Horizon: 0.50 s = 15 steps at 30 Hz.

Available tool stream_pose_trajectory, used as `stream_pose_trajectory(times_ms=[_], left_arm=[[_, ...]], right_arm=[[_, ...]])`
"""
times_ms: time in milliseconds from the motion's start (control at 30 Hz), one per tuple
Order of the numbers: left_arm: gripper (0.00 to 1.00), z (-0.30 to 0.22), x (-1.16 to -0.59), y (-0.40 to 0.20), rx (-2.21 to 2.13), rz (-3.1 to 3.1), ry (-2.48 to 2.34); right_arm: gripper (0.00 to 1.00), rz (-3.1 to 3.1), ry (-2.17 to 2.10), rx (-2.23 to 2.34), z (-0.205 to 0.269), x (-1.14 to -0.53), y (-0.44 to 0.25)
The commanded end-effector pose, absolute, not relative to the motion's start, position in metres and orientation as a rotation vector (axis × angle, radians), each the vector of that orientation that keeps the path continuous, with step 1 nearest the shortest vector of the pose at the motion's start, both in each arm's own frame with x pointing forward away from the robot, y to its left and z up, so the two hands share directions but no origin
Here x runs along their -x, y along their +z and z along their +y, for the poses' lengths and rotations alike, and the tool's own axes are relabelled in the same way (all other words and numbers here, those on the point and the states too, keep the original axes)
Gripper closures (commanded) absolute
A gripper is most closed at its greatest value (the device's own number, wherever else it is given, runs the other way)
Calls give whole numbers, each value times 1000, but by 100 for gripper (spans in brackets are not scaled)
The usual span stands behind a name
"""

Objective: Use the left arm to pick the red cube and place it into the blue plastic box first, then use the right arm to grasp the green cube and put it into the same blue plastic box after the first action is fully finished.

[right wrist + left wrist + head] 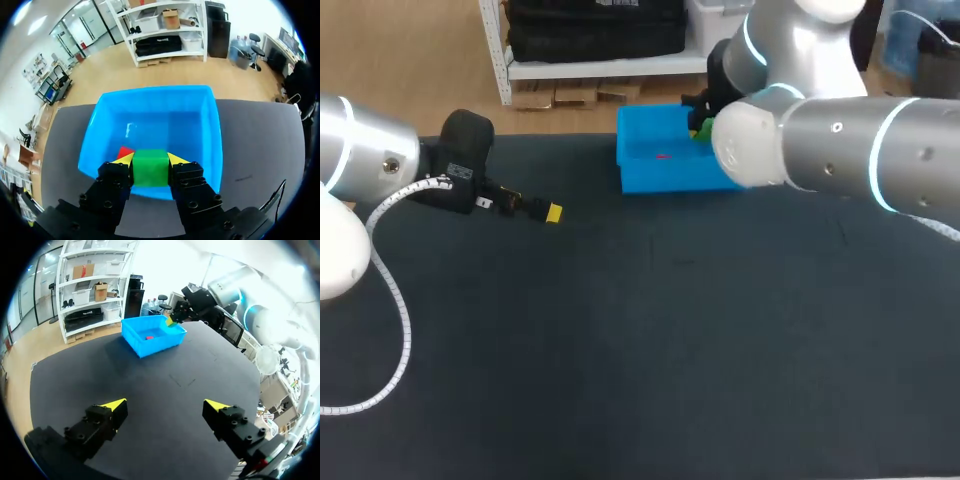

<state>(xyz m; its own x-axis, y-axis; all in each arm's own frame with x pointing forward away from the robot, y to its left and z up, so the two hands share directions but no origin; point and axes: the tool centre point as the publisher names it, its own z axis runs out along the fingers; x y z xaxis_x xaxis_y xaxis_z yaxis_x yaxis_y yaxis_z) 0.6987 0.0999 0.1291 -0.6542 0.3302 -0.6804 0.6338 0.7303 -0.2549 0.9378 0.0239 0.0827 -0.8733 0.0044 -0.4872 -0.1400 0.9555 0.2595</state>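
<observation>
The blue plastic box [660,172] stands at the table's far edge, and the red cube [662,155] lies inside it. In the right wrist view the red cube [124,151] shows on the floor of the box [150,107], partly hidden by the green cube [150,167]. My right gripper [150,161] is shut on the green cube and holds it over the box's near wall. From the head camera only a sliver of green cube [703,129] shows beside my right arm. My left gripper [165,404] stands open and empty over the table's left part [535,207], far from the box [152,335].
The dark table top [640,330] stretches bare between the two arms. My right arm's large elbow [820,140] hangs over the far right of the table beside the box.
</observation>
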Motion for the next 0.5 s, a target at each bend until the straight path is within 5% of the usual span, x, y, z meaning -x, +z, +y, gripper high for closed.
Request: stream_pose_trajectory(times_ms=[33,500], left_arm=[[0,102,-698,128,-727,2303,-650],[0,102,-698,128,-727,2303,-650]], right_arm=[[100,2657,390,109,29,-961,77],[100,2726,355,108,32,-961,60]])
